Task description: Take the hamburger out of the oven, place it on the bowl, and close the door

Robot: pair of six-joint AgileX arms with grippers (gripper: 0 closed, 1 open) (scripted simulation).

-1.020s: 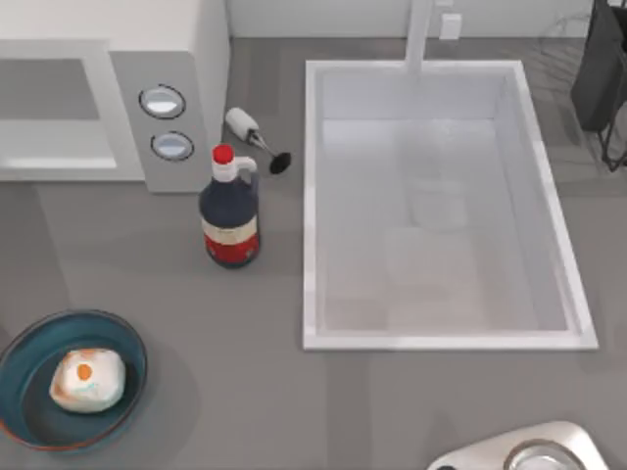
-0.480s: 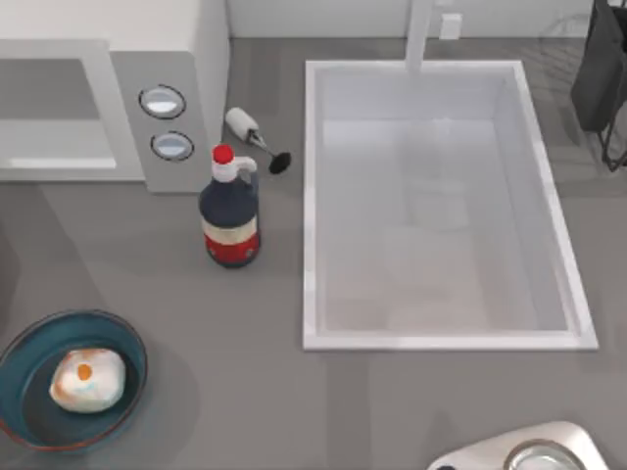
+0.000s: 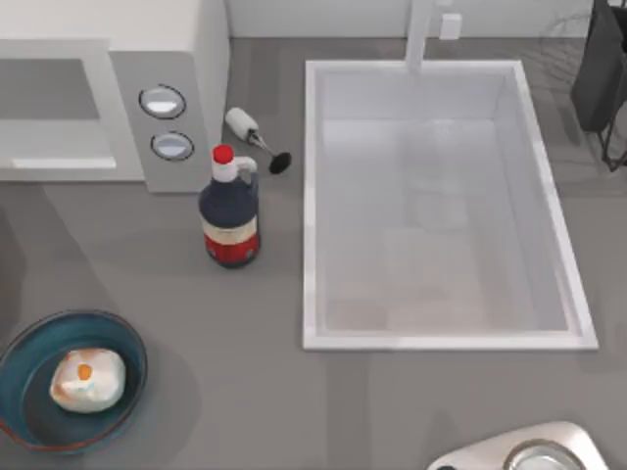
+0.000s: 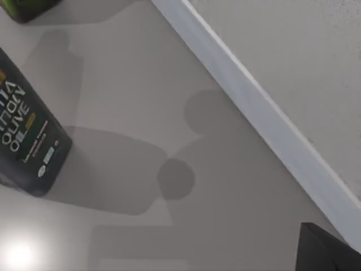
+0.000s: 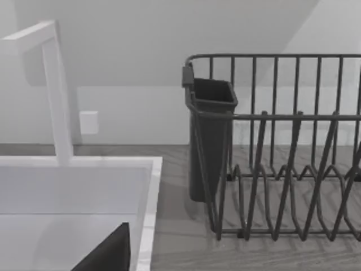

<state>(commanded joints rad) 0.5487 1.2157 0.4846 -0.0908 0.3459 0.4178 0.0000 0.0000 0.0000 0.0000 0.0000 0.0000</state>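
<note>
Hovering low over the worktop [image 4: 141, 84], my left pincer [image 4: 330, 251] shows as just a dark corner, so I cannot tell whether it is open or closed. Just beside it runs the white edge of the door [image 4: 293, 51] with its speckled window, which I judge to be open. A dark olive-oil bottle [image 4: 28, 141] stands a little farther off. Beyond that, the hamburger [image 3: 88, 380] has not moved over the past second and sits inside the bowl [image 3: 29, 411]. Only a shadow at the worktop's left edge has shifted. So the placing looks done, and swinging the door onto the oven [image 3: 211, 59] remains. Farthest away, my right pincer [image 5: 107, 254] is parked by the dish rack [image 5: 282, 169], and I cannot tell its state either.
</note>
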